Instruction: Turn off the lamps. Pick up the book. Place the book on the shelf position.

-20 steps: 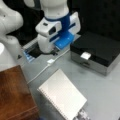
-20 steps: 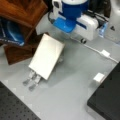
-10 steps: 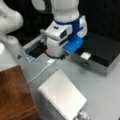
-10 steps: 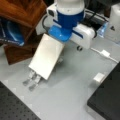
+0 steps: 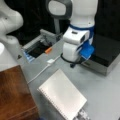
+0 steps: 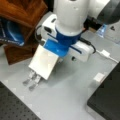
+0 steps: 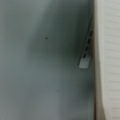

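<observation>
The book is a white spiral-bound notebook, propped at a tilt on a small silver rack in both front views. In a front view it lies at the centre left. The gripper hangs from the white and blue wrist over the grey table, just beyond the book's far edge, with nothing seen in it. In the wrist view the book's white page fills the right edge, beside a silver rack piece. The shelf position, a dark reddish-brown wooden block, stands beside the book. No lamps show.
A black-topped silver box stands at a front view's right. An open grey tray with an orange piece sits at the back. A white cable with a plug crosses the table. A small white block lies near the box.
The arm has swung from the back tray toward the book and come lower. The book and rack have not moved.
</observation>
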Motion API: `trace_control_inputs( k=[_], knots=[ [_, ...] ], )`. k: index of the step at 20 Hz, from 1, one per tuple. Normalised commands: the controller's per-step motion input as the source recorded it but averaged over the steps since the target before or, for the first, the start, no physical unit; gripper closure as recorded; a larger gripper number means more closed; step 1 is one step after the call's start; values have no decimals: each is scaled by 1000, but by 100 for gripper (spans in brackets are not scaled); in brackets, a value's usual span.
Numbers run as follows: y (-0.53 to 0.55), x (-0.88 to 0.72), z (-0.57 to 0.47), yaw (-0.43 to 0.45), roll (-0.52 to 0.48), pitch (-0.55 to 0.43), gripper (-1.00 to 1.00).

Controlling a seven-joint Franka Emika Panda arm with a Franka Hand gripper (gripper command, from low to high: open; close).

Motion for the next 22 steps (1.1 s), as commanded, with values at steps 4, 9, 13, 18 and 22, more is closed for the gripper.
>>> trace_control_inputs(
  k=[4, 9, 13, 18, 22],
  knots=[
    [41, 154, -87, 153, -659, 185, -100],
    [153, 21, -160, 34, -670, 134, -100],
    [158, -68, -223, -26, -657, 84, -100],
    [61, -126, -291, -52, -663, 64, -100],
    [-23, -81, -193, 17, -572, 35, -100]
  ],
)
